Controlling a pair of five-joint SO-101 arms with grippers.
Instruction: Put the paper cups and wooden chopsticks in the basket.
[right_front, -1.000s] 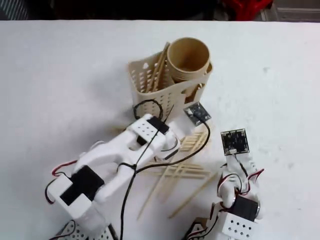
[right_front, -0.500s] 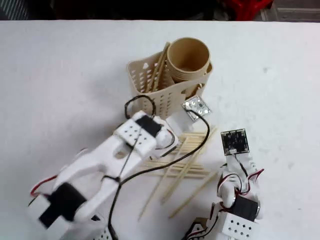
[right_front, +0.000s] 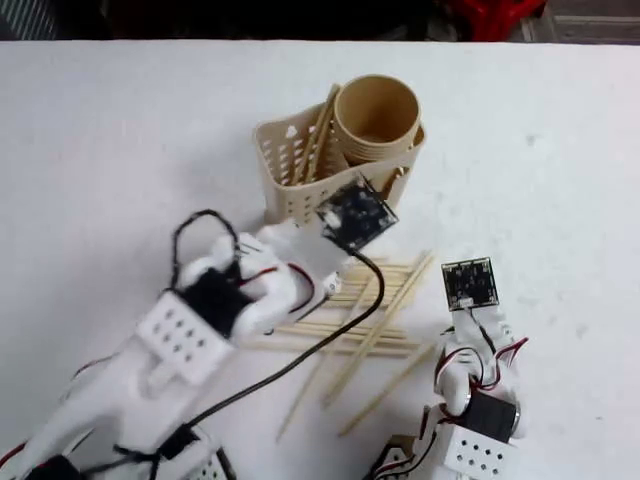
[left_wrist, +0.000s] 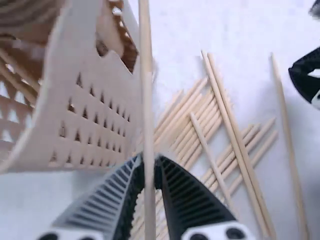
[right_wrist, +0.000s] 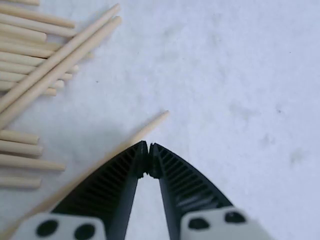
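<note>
Just beside the cream perforated plastic basket (left_wrist: 85, 125), which already holds the stacked tan paper cups (right_front: 362, 120), the left gripper (left_wrist: 148, 164) pinches one slim wooden chopstick (left_wrist: 145, 90) that may swivel in the grip, strike the basket wall and fall to the white tabletop (left_wrist: 225, 30).

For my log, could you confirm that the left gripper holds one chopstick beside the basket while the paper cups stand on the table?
Not quite: the high view shows the paper cups inside the basket; the left gripper does hold one chopstick beside it.
</note>
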